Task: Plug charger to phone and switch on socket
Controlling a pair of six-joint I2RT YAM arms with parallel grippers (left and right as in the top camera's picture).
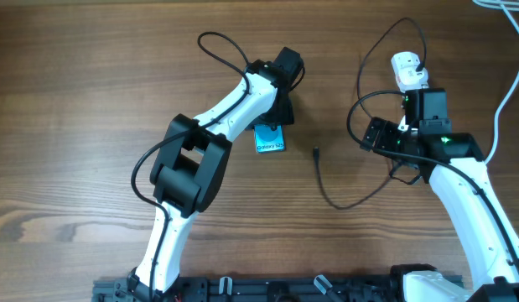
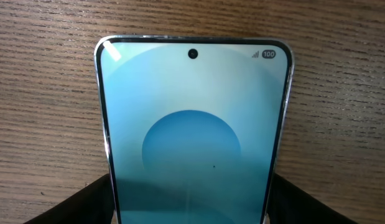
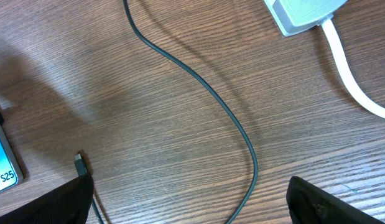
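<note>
A brown wood-grain table (image 1: 75, 101) fills the overhead view. Your left arm (image 1: 188, 164) reaches from the near edge to the middle of the tabletop. There the left gripper (image 2: 191, 190) sits low over the phone (image 2: 192, 118), with a dark finger (image 2: 80, 202) up against each long edge, clasping it as it lies flat on the wood.

Your right arm (image 1: 469, 193) rises from the near right corner. The right gripper (image 3: 189, 183) hangs over bare wood with its jaws spread wide and nothing between them.

The socket (image 1: 408, 71), a white power strip, lies toward the far right corner, partly covered by the right arm. Its thick white cord (image 3: 347, 68) trails off toward the right edge.

The phone lies screen up and glows cyan, with its "Galaxy S25" lettering at the end facing the near edge.

The charger (image 3: 198, 84), a thin black cable, loops across the wood between the phone and the socket. Its small plug tip (image 3: 80, 165) lies loose on the table just right of the phone, not touching it and not inserted.
</note>
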